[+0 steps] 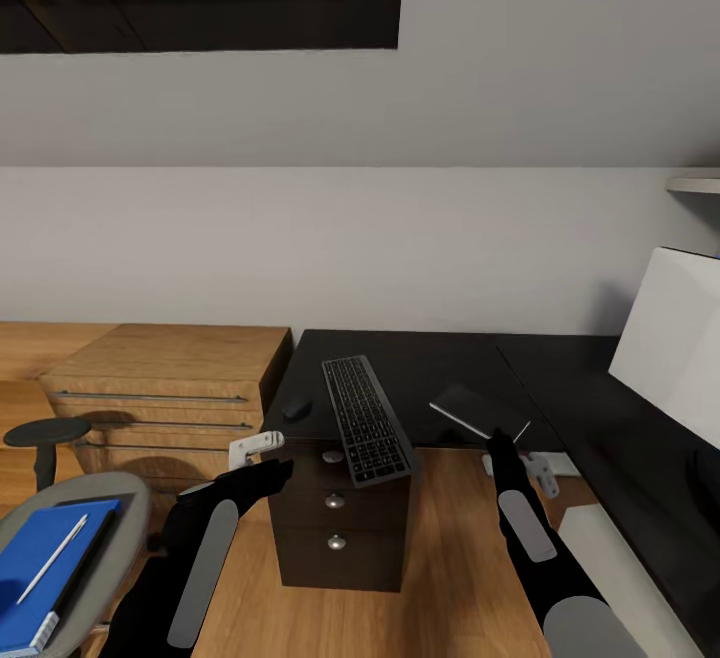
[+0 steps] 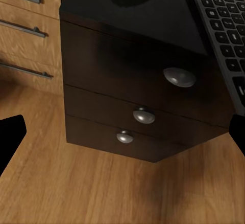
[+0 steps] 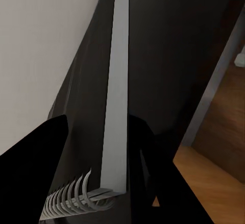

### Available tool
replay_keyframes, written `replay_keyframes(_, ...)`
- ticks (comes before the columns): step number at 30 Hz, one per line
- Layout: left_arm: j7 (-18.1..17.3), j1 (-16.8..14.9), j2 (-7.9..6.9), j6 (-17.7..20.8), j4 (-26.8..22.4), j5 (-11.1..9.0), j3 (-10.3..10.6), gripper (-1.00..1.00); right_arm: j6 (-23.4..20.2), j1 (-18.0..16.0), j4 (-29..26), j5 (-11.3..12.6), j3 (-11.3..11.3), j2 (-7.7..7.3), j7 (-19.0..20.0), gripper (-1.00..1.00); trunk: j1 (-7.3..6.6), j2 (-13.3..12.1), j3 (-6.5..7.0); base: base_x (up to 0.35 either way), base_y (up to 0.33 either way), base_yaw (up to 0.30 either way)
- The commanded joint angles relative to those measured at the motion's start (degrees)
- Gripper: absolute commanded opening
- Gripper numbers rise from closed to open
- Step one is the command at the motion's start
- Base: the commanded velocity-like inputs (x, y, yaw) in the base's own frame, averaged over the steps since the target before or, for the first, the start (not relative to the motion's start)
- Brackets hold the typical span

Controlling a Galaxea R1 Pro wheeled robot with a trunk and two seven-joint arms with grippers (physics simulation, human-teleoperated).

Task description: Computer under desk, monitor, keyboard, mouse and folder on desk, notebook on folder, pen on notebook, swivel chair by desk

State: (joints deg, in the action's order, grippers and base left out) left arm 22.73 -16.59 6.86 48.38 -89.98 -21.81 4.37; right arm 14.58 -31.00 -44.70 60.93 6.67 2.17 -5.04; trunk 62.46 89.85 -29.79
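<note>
The right gripper (image 1: 497, 441) is clamped on the notebook (image 1: 479, 411), a thin dark grey book tilted above the black desk (image 1: 440, 363), and in the right wrist view its pale page edge (image 3: 115, 96) and spiral wire binding run straight between the two dark fingers (image 3: 148, 162) pressed to either face. On the desk the black keyboard (image 1: 366, 420) lies at an angle with its near end jutting past the front edge, over the drawers with round silver knobs (image 1: 334, 500), and a small dark mouse (image 1: 296, 407) sits just to its left. The left gripper (image 1: 265, 473) hangs low in front of those drawers, fingers spread wide and holding nothing (the left wrist view looks at the knobs (image 2: 179, 76) with the keyboard's keys (image 2: 222, 24) at one side). Down at the left, the swivel chair (image 1: 120, 508) carries the bright blue folder (image 1: 45, 563) on its grey seat, with the slim white pen (image 1: 52, 558) lying on top of the folder. A wooden chest (image 1: 165, 388) with bar handles stands beside the desk, and at the far right a light grey-white slab, apparently the monitor's back (image 1: 670, 338), rises over the desktop.
</note>
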Motion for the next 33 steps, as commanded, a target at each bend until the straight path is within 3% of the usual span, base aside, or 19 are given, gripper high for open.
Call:
replay_keyframes(1, 0.6, -0.1, 0.00, 0.1, 0.0, -0.6, 0.0, 1.00, 0.1, 0.0, -0.1, 0.4, 0.0, 0.01, -0.1, -1.00, 0.00, 0.0, -0.06, 0.000, 0.000, 0.000)
replay_keyframes(4, 0.6, -0.1, 0.00, 0.1, 0.0, -0.6, 0.1, 1.00, 0.1, 0.0, -0.1, 0.4, 0.0, 0.02, -0.1, -1.00, 0.00, 0.0, -0.06, 0.000, 0.000, 0.000)
replay_keyframes(18, 0.5, -0.1, 0.00, 0.1, 0.1, -0.5, 0.6, 1.00, 0.0, 0.0, 0.1, 0.4, -0.2, -0.03, -0.1, -1.00, 3.07, 5.6, -2.58, 0.000, 0.000, 0.000)
replay_keyframes(33, 0.0, -0.1, -0.11, 0.1, 1.2, -0.4, 0.6, 1.00, 0.0, 0.0, 0.1, 0.3, -0.3, 0.01, -0.1, -1.00, 3.07, 5.6, -2.58, 0.046, 0.000, 0.000)
